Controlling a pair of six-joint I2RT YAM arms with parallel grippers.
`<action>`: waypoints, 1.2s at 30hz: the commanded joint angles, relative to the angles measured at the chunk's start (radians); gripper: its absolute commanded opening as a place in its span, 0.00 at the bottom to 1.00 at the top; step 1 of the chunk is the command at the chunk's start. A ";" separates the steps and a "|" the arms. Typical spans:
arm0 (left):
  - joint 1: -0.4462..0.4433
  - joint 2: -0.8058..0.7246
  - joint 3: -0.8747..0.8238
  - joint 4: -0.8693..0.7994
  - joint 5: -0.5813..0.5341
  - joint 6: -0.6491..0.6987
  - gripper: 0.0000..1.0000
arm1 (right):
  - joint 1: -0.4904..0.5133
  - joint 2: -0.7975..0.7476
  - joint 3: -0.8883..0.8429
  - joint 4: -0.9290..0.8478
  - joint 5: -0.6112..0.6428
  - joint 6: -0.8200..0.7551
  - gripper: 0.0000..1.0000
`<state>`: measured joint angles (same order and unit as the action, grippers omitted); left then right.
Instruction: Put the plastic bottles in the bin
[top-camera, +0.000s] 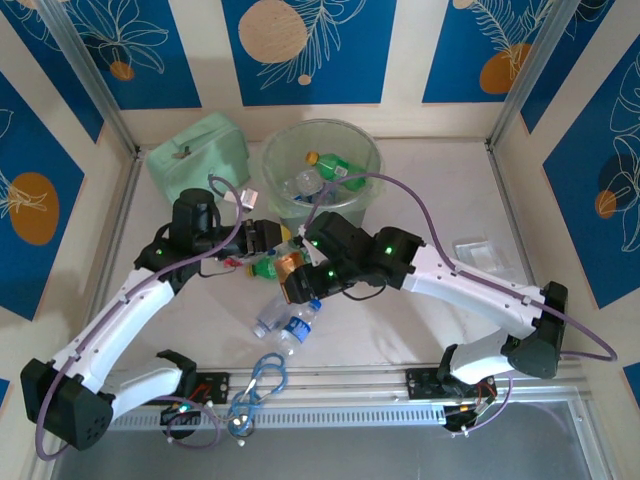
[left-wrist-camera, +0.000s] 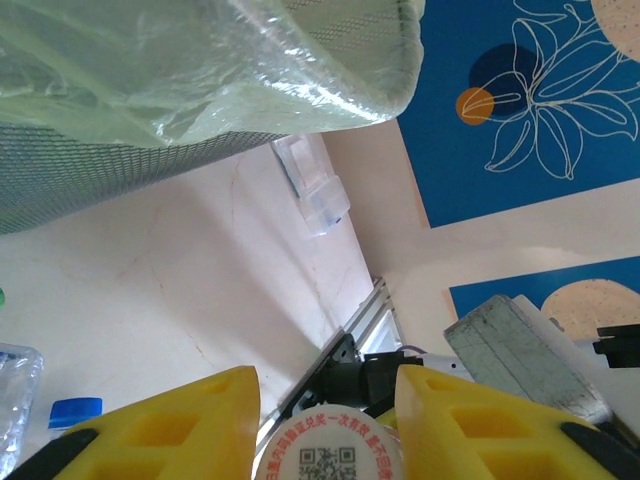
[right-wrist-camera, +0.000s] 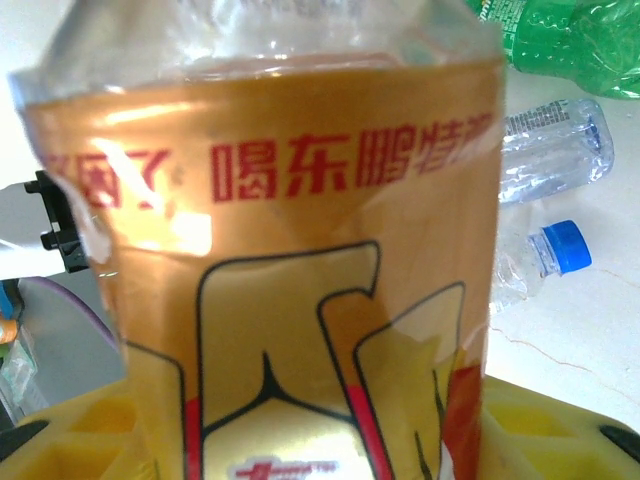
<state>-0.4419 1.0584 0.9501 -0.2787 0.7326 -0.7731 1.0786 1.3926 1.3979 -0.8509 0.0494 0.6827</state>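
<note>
At the worktop's centre, your right gripper (top-camera: 293, 283) clamps an orange-labelled bottle (right-wrist-camera: 300, 250), the bin (top-camera: 272, 175) just beyond toward the far edge.

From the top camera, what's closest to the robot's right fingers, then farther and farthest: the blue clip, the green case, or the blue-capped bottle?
1. Blue-capped bottle, lying mid-table, close by.
2. Blue clip, at the table's near edge.
3. Green case, in the far left corner.

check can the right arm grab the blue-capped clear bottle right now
Probably not yet: the right hand is full, holding an orange-labelled bottle. The blue-capped bottle lies close by, uncovered.
</note>
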 joint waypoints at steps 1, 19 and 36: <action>-0.004 0.008 0.049 -0.094 -0.007 0.084 0.35 | -0.009 0.010 0.045 -0.014 0.004 -0.023 0.50; 0.061 0.068 0.282 -0.135 -0.118 0.004 0.17 | -0.018 -0.117 0.101 -0.135 0.167 -0.028 0.91; 0.193 0.696 1.052 -0.255 -0.169 0.011 0.17 | -0.114 -0.430 -0.068 -0.088 0.262 0.113 0.93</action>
<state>-0.2615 1.7016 1.9415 -0.4610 0.5381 -0.7685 0.9699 0.9649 1.3663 -0.9524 0.2928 0.7601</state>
